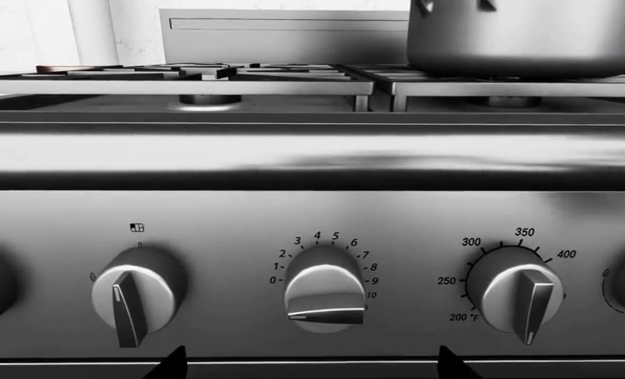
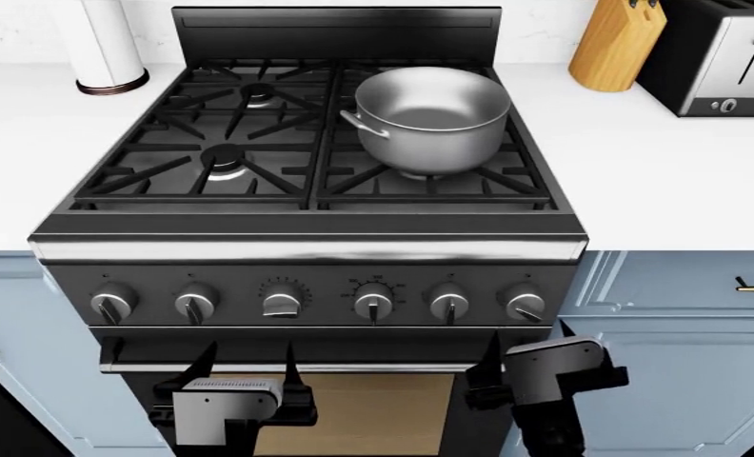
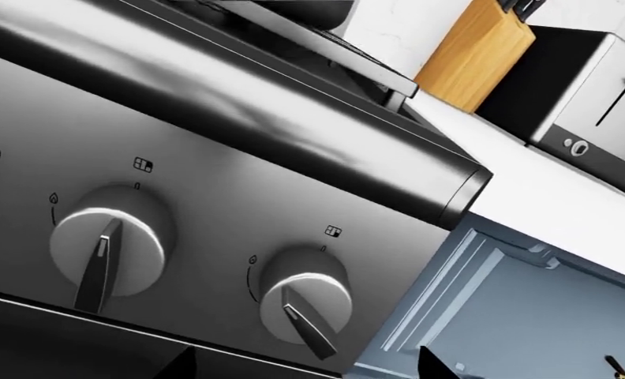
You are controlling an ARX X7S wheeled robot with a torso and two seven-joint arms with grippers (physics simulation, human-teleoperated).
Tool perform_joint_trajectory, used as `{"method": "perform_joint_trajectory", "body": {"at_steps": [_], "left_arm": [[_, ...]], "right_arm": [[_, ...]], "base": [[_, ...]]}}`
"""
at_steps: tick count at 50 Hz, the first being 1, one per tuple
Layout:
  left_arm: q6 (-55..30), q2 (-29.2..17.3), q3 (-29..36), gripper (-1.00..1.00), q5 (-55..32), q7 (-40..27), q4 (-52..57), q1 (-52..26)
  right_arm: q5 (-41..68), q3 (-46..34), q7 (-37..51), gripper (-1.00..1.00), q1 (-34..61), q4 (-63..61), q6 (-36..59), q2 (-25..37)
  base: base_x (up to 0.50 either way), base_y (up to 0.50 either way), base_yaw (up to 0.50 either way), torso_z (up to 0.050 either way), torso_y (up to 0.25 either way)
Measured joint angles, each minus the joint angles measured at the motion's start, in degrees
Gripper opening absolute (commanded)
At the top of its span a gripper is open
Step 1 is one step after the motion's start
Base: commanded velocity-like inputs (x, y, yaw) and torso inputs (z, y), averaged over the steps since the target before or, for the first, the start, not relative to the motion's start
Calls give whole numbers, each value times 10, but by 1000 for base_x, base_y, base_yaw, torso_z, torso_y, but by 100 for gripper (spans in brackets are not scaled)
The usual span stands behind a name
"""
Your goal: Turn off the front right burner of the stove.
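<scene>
The black stove (image 2: 313, 249) fills the head view, with six silver knobs along its steel front. The front right burner (image 1: 507, 101) shows only as a sliver under a steel pot (image 2: 430, 114) on the right grates. My left gripper (image 2: 247, 360) is open and empty below the front panel, in front of the numbered dial knob (image 1: 325, 294); its tips frame (image 1: 312, 365). My right gripper (image 2: 527, 343) is open and empty just below the rightmost knob (image 3: 302, 304), whose pointer is turned aside compared with its neighbour (image 3: 107, 245).
A knife block (image 2: 619, 38) and a steel toaster (image 2: 720, 57) stand on the white counter at the right, and a white canister (image 2: 104, 48) at the back left. Blue cabinets (image 2: 682, 333) flank the oven. The oven handle (image 2: 390, 367) runs between my grippers.
</scene>
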Motion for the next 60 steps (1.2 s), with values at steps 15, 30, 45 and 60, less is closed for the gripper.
{"method": "perform_joint_trajectory", "body": {"at_steps": [15,30,45,60], "left_arm": [[2,-5,7,100,-2,-6,-1,-1],[4,-9,13,100,-6,-11,-2,-2],[3,-13,17,100,-14,-15,-1,-2],[7,-16,21,100,-18,-18,-6,-5]], "right_arm": [[-7,-15,3,100,47,98,-28,1],[-25,-35,13,100,90,174,-46,-2],[-49,-60,20,100,122,235,-53,-3],[-56,-72,29,100,153,302,-70,-6]], "base": [[0,0,0,0,0],[0,0,0,0,0],[0,0,0,0,0],[0,0,0,0,0]]}}
